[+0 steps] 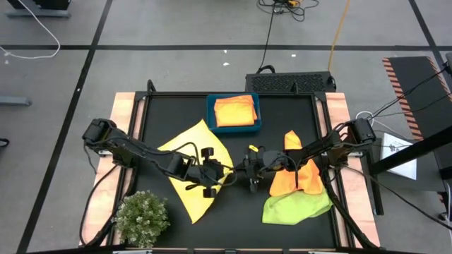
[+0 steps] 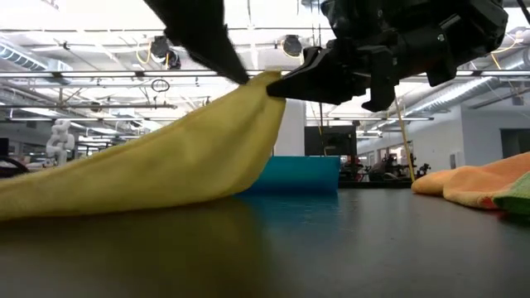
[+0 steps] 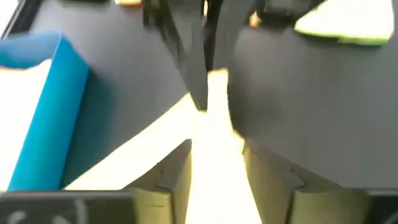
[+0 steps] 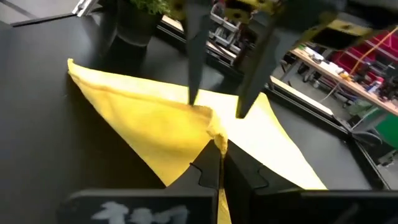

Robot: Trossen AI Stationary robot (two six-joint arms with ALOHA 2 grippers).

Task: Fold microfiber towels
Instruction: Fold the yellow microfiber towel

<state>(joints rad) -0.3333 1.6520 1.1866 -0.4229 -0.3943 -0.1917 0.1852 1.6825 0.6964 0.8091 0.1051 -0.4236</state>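
Mid-counter, the right hand is clenched on a corner of the yellow towel, lifting it off the black surface. The left hand faces it, fingers parted around the same corner. Orange and lime towels lie heaped nearby; another orange towel sits in the blue bin.

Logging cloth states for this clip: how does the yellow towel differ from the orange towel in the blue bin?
The yellow towel lies spread on the black table, one corner lifted; the orange towel sits folded and flat inside the blue bin. The yellow one is pinched at that corner by the right gripper, the left gripper beside it with fingers apart; nothing touches the orange one. Unfolded, the yellow covers more area. Both are plain, soft cloths.
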